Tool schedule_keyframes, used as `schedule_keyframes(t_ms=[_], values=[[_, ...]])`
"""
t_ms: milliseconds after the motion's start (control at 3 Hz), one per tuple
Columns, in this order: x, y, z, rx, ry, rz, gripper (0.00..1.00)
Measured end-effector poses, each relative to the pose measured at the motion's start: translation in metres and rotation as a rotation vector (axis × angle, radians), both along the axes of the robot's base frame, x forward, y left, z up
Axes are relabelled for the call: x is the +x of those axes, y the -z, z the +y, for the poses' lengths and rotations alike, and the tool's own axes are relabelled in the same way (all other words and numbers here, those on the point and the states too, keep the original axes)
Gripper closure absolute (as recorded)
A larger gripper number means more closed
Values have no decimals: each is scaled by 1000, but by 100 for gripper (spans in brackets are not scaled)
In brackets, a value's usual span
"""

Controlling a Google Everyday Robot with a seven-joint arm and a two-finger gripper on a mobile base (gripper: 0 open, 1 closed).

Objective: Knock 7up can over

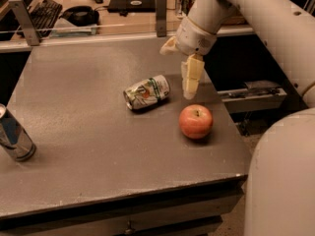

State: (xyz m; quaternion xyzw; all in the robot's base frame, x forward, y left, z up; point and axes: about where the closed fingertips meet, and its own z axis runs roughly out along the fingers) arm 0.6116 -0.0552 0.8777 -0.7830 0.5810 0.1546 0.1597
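The 7up can [146,92], whitish-silver with green markings, lies on its side near the middle of the grey table [88,132], its silver top pointing left. My gripper [188,80] hangs above the table just right of the can, lifted clear of it and not touching it. It holds nothing.
A red apple [196,121] sits right of the can, below the gripper. A blue-and-silver can [14,135] stands upright at the table's left edge. A keyboard [42,10] and other desk items lie behind a rail at the back.
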Motion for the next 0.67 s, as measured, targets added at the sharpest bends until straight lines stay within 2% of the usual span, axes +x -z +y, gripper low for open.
schedule_keyframes(t_ms=[333, 667], values=[[19, -22, -44, 140, 115, -4, 0], [32, -37, -40, 183, 128, -55, 0]])
